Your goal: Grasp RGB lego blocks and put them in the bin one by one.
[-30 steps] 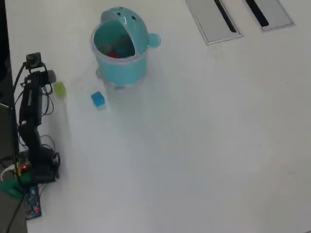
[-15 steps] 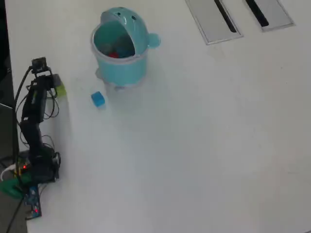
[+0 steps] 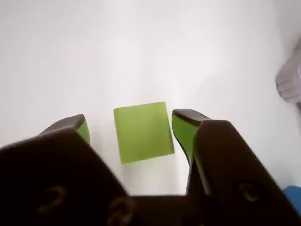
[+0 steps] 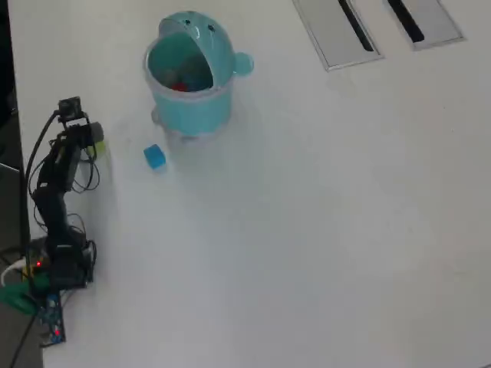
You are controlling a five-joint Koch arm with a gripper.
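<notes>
Yellow-green block [image 3: 143,132] sits on white tabletop [image 3: 141,47] between the hand's [image 3: 134,127] two green-padded fingers [image 3: 184,130], gaps both sides, so hand part open, holding nothing; looks lined up to straddle the cube before closing. Overhead view: block [image 4: 97,148] barely seen by hand [image 4: 90,142] at approx 9 o'clock of tabletop, bin [image 4: 189,77] at approx 1 o'clock from hand, lid flipped up, prob so drops go straight in. Red block [image 4: 178,85] seems inside bin already. Blue block [image 4: 154,157] on tabletop at 7 o'clock of bin, near it. No brand, label or readable writing seen anywhere.
</notes>
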